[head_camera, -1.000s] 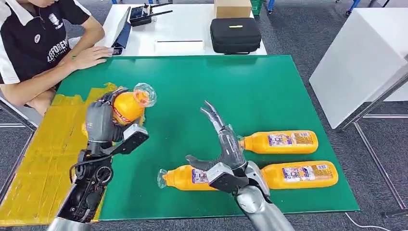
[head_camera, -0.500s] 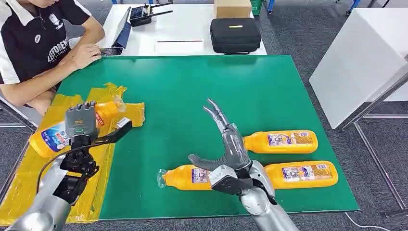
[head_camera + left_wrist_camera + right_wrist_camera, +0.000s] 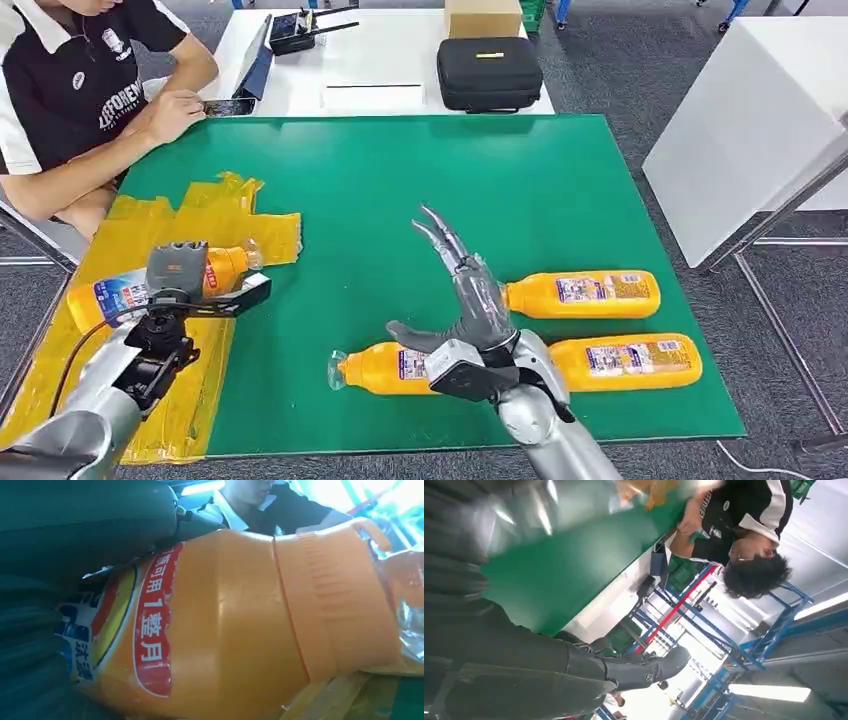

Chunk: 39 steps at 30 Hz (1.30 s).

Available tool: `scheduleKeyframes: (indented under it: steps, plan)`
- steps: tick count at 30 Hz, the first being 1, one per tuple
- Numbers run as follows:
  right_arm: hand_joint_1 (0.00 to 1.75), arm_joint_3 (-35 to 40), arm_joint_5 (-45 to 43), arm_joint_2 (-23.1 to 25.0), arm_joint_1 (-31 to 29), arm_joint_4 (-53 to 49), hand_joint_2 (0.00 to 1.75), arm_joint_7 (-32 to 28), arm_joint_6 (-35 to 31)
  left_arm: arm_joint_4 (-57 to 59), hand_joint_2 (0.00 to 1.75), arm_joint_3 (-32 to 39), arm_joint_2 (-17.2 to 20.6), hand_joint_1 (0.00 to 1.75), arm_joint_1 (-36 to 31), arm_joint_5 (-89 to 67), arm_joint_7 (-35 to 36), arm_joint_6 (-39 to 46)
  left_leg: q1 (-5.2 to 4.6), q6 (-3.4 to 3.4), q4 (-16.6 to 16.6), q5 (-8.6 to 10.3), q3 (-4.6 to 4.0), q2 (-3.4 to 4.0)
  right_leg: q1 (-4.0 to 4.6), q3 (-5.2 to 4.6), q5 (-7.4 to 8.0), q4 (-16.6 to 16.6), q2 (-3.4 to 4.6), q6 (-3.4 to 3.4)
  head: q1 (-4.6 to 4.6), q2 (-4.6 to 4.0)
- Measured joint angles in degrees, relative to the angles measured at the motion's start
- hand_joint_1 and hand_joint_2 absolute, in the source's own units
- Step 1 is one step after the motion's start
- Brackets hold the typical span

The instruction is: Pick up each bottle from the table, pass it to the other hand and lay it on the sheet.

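- The left hand [image 3: 177, 268] is gripping an orange bottle [image 3: 150, 285] around its middle, fingers wrapped over the label, right above the yellow sheet [image 3: 120, 330] at the left end of the green surface [image 3: 400, 180].
- That held bottle is lying nearly flat, its clear-capped neck pointing toward the middle of the surface and its base toward the left edge (from the head view I cannot tell whether it is touching the sheet).
- In the left wrist view the orange bottle is sitting tight against the dark fingers [image 3: 75, 525], its red-and-yellow label facing the camera.
- The right hand [image 3: 462, 300] is hovering with fingers spread wide and thumb out to the side, holding nothing.
- Just beneath its wrist a second bottle [image 3: 385, 368] is lying on the surface, cap toward the sheet.
- Two more are lying on their sides beyond it: a far bottle [image 3: 580, 294] and a near bottle [image 3: 625, 362], side by side, both on the right part of the green.
- A person [image 3: 80, 90] in a black shirt is sitting at the far left corner, one hand on a phone [image 3: 228, 106].
- A black case [image 3: 489, 72] is resting on the white table [image 3: 380, 70] behind.
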Motion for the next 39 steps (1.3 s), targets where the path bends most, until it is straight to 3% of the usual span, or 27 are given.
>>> scheduleKeyframes:
  steps: [13,15,23,27,31,39]
  plan:
    - [0.00,0.11,0.41,0.02,-1.07,0.92,1.75,0.48,0.20,2.42,1.75,0.24,-0.39,1.75,-1.12,0.02,-0.79,-0.31,0.00,-0.02,0.00,0.09,0.02,-0.01,0.00,0.02,0.07,0.02,0.00,0.05,0.02,0.00]
    - [0.00,0.11,0.48,0.02,-1.12,1.05,1.75,0.59,0.28,2.56,1.75,0.55,-0.39,0.00,-1.19,0.07,-1.46,-0.35,0.00,-0.02,0.00,0.10,0.03,-0.01,0.00,0.02,0.08,0.02,0.00,0.04,0.02,0.00]
    - [0.00,0.50,7.72,-0.26,-1.71,1.99,1.75,5.23,0.81,2.67,1.75,5.33,-1.70,0.00,-0.20,2.56,-7.17,4.78,0.00,-0.02,0.00,0.10,0.03,0.00,0.00,0.01,0.15,0.01,0.00,-0.07,0.00,0.00]
    - [0.00,1.51,15.66,-1.29,-1.90,2.14,1.75,8.70,3.26,1.39,1.75,11.20,-4.05,0.00,1.15,15.16,-19.90,7.10,-0.01,-0.01,0.00,0.11,0.02,-0.04,0.00,0.01,0.15,0.00,-0.04,-0.07,0.02,0.00]
    - [0.00,2.36,22.28,-2.84,-2.45,2.14,1.75,10.10,6.47,-4.71,1.75,15.61,-6.84,0.00,4.35,25.65,-29.38,3.47,-0.05,0.00,0.00,0.11,0.00,-0.01,-0.03,-0.01,0.16,0.00,-0.01,-0.07,0.00,0.00]
    - [0.00,2.91,26.82,-6.32,-1.29,2.12,1.75,10.16,7.32,-21.56,1.75,16.20,-9.42,0.00,12.23,34.43,-32.37,-2.14,-0.05,0.00,0.00,0.09,-0.06,0.01,-0.02,-0.11,0.15,-0.03,-0.01,-0.06,0.00,0.00]
